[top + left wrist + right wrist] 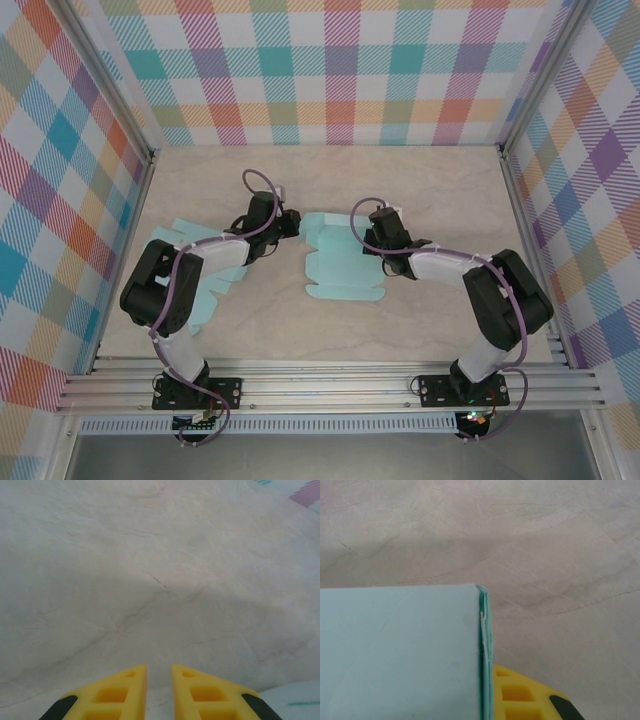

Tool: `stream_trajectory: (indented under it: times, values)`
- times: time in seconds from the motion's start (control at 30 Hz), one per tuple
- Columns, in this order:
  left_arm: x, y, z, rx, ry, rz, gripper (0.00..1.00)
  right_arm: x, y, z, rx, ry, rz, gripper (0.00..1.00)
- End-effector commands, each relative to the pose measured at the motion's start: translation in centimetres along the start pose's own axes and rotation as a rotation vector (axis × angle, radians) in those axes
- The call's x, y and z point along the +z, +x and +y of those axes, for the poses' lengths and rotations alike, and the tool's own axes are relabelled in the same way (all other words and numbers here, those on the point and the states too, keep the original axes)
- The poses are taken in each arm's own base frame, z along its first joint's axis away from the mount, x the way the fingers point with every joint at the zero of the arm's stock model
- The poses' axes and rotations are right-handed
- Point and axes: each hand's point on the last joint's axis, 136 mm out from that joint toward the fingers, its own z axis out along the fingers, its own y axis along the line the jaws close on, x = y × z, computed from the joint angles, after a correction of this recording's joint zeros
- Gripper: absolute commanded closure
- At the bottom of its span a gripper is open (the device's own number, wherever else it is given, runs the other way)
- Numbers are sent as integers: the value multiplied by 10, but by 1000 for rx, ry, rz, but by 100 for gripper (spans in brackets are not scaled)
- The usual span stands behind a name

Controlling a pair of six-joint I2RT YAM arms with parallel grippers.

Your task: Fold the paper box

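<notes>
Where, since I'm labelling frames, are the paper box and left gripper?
paper box [335, 268], top view, its flat middle panel.
left gripper [159, 674], left wrist view, midway between yellow fingertips.

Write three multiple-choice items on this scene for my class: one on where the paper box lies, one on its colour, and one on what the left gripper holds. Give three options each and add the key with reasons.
1. Where does the paper box lie?
A. On the table, near its middle
B. On the metal rail
C. Against the back wall

2. What colour is the paper box?
A. Red
B. Pale turquoise
C. White

3. What sits in the left gripper?
A. A box flap
B. A cable
C. Nothing

Key:
1 A: the top view shows it lying mid-table.
2 B: the top and right wrist views both show pale turquoise card.
3 C: in the left wrist view, bare table shows through the narrow gap between its yellow fingers.
</notes>
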Motion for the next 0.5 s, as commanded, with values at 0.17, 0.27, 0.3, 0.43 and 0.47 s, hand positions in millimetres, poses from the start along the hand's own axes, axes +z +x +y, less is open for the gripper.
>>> stream_trajectory:
  times: [0.17,0.27,0.3,0.43,0.47]
  values:
    - [-7,38,-33,57,135,64,82,4,-1,5,2,-5,11,100]
    - [-11,45,-40,96,160,68,81,4,-1,6,0,-7,9,100]
    - [-12,47,-42,116,168,70,80,3,-1,6,-1,-8,9,100]
    - [-15,47,-49,198,187,66,75,4,-2,7,-4,-12,6,100]
    - [-15,44,-52,221,191,59,74,4,-2,7,-5,-15,7,100]
